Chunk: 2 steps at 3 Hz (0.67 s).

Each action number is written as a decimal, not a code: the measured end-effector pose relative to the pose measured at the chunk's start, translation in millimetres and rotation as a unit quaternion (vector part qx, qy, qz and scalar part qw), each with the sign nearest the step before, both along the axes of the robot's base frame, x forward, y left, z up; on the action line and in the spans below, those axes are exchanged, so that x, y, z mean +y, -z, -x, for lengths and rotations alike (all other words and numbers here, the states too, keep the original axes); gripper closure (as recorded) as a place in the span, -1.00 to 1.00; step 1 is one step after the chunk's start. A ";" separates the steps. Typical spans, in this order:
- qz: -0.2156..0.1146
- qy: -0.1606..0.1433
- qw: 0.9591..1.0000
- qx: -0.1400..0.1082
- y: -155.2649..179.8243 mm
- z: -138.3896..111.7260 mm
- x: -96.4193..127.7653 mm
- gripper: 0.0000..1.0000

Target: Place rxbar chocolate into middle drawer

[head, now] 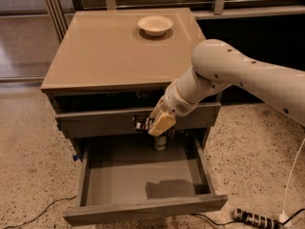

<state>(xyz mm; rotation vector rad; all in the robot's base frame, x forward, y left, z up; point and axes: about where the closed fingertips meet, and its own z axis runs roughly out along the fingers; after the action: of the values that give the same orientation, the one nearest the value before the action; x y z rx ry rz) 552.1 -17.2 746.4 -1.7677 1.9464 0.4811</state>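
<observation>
Bearing surface: the surface (109,56) carries a bowl (155,25) near its back edge.
Drawer: the middle drawer (143,208) stands pulled out, its floor below the tool.
Tool: the tool (155,124) hangs before the upper drawer front (95,123), clenched on the bar.
Bar: the rxbar chocolate (142,124) juts sideways from the tool; the way in is probably straight down.

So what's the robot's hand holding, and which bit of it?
The gripper, above the open middle drawer, pinches the rxbar chocolate around its middle; an end sticks out on each side.
</observation>
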 end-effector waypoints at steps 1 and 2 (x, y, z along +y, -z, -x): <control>0.000 0.000 1.000 0.000 0.3 0.0 0.0 1.00; 0.005 0.000 1.000 0.008 15.0 1.3 -1.3 1.00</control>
<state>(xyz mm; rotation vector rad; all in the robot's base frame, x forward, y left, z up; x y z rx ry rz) 550.8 -18.5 731.4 -1.7757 1.9620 0.4872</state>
